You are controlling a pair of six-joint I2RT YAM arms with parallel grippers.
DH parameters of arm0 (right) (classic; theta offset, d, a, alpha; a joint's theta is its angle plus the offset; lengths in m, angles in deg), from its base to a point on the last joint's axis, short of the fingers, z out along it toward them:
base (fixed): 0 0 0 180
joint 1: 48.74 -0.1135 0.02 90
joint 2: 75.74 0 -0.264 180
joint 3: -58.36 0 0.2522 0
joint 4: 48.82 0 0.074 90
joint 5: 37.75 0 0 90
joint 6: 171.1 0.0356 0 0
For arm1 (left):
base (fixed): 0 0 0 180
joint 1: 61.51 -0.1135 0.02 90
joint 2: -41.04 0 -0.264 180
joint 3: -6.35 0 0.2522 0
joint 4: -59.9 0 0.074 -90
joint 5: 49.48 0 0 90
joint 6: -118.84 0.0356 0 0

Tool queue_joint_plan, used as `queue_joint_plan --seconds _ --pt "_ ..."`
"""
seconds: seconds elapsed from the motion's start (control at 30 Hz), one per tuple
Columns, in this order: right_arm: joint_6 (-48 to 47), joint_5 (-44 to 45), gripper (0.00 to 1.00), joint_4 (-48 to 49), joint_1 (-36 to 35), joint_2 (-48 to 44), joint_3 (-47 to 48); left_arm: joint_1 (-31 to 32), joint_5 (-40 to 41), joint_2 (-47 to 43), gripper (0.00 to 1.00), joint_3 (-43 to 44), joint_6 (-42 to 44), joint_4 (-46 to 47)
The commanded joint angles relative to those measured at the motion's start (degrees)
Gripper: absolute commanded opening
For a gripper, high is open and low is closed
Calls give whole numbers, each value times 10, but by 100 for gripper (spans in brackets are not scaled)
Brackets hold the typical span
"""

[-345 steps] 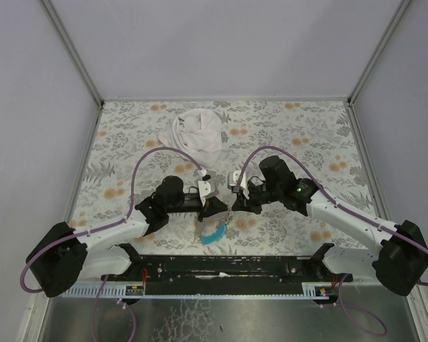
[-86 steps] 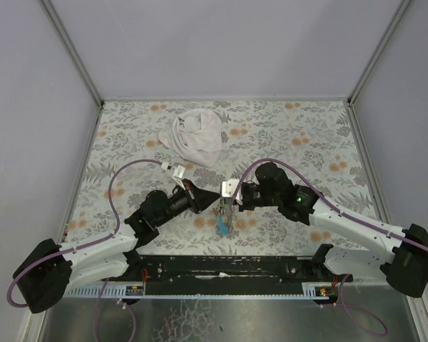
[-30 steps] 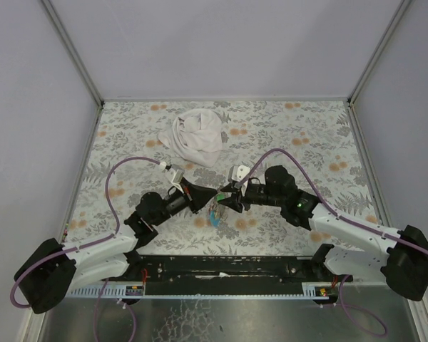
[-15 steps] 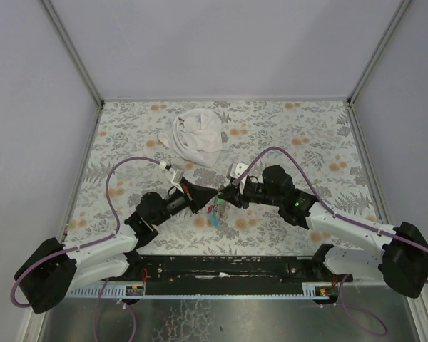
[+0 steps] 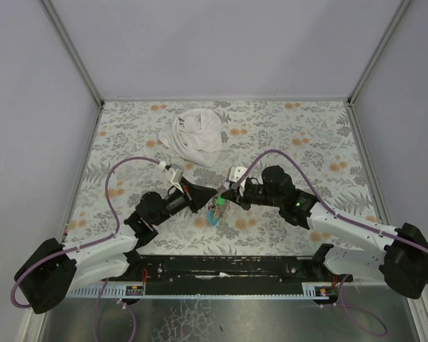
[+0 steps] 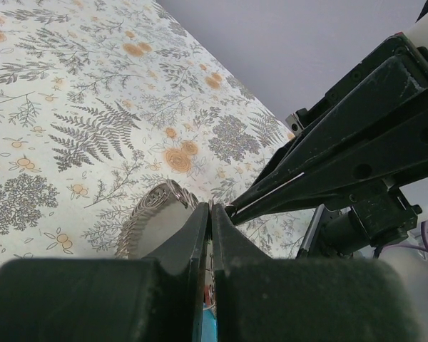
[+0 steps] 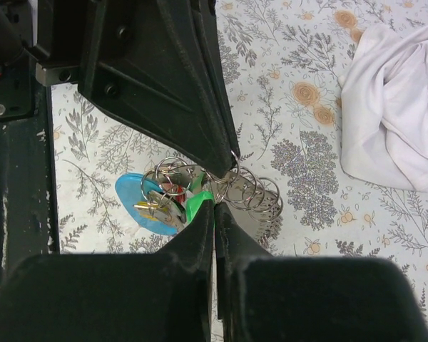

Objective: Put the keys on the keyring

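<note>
Both arms meet over the near middle of the counter [image 7: 307,43], tips almost nose to nose. The left gripper [image 7: 230,169] is closed, and a thin wire loop of the keyring [image 7: 251,191] sits right at its tip, so it appears to be pinching that loop. The coils, the grey strap and the light-blue piece [image 7: 132,199] hang just below.

The right gripper [image 7: 213,208] is closed too, with the green head of one of the keys [image 7: 197,203] touching its fingertips. I cannot tell whether that key is actually pinched. The other keys lie bunched against the blue piece, to the left in the right wrist view.

The ring lies directly ahead of the right gripper, just beyond its tip, and the two grippers' long axes run nearly in line, so the threading is a short push forward. The white cloth [image 7: 399,100] lies well apart (no obstacle), and open counter surrounds the bundle.
</note>
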Motion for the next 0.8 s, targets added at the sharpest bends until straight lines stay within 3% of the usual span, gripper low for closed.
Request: queue_joint_plan --seconds 0.0,0.37,0.57,0.77 --pt "-44 -39 0 -35 3 0 28 -1 2 1 0 10 -4 33" --pt "-150 -60 0 -69 2 -21 49 -1 -7 8 0 32 1 -22" --pt "-198 -103 0 -212 2 46 148 -1 -29 10 0 38 15 -25" --pt "-222 -154 0 -258 2 61 166 -1 2 1 0 27 -3 -14"
